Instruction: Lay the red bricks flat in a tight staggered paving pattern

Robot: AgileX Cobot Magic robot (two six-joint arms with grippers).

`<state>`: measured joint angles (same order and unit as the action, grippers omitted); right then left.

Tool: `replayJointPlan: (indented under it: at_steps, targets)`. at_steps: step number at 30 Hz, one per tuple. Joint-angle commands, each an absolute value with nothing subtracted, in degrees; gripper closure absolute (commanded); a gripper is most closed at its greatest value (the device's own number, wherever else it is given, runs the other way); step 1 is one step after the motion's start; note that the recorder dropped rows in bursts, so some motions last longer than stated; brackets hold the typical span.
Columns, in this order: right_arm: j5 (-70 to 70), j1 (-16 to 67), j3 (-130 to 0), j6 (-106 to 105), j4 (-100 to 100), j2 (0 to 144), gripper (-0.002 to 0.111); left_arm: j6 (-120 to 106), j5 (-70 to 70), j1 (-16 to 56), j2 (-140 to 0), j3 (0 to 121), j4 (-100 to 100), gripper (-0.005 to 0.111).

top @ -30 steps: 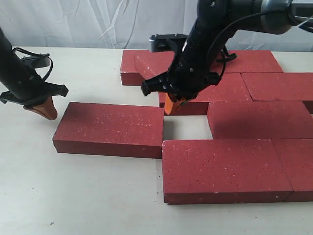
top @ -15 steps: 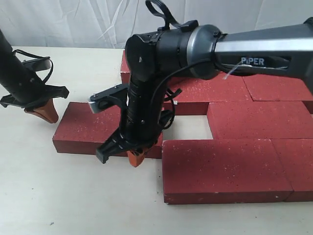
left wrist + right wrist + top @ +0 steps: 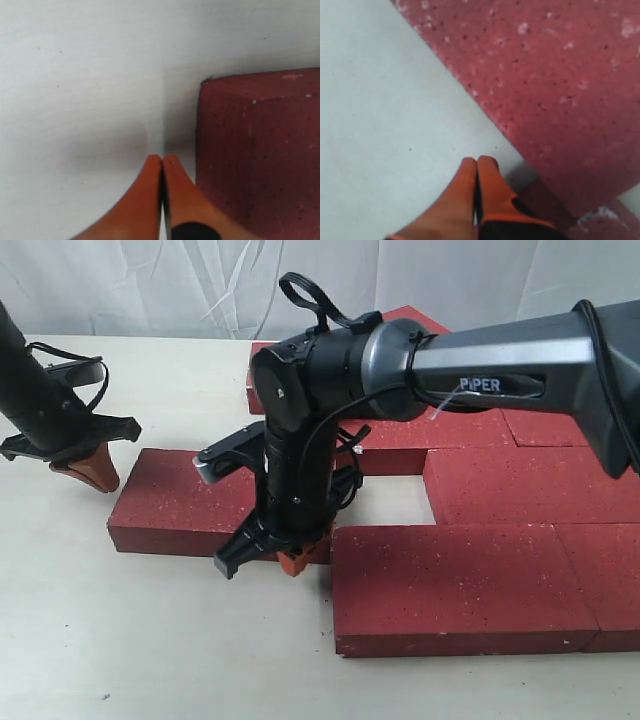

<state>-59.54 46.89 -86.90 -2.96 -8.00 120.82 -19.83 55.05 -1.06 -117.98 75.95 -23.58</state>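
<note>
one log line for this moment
left gripper: shut, beside loose brick, outer end | right gripper: shut, at its front edge | pattern: gap between loose brick and laid bricks

We are reading a single word, "PIPER", in white capital letters. It is sitting on a dark band along the grey forearm of the right arm (image 3: 520, 350), and it is showing in the exterior view only.

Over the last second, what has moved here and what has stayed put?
The right claw swung toward the camera from over the back bricks and dropped to the near edge of the loose left brick, shut and holding nothing. The left claw stayed shut beside that brick's left end; the brick has not shifted.
</note>
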Motion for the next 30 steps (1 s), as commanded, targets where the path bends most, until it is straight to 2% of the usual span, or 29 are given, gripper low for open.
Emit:
replayJointPlan:
  at_steps: [1, 30]
  targets:
    - [-57.44, 46.81, -87.10, -2.37, -6.63, 120.56, 0.109, -19.50, 55.28, -1.05, -117.65, 75.65, -23.90, 0.107]
    - [-56.06, 46.81, -87.10, -4.43, 1.46, 120.56, 0.109, -19.50, 55.06, -1.05, -117.65, 75.67, -23.59, 0.107]
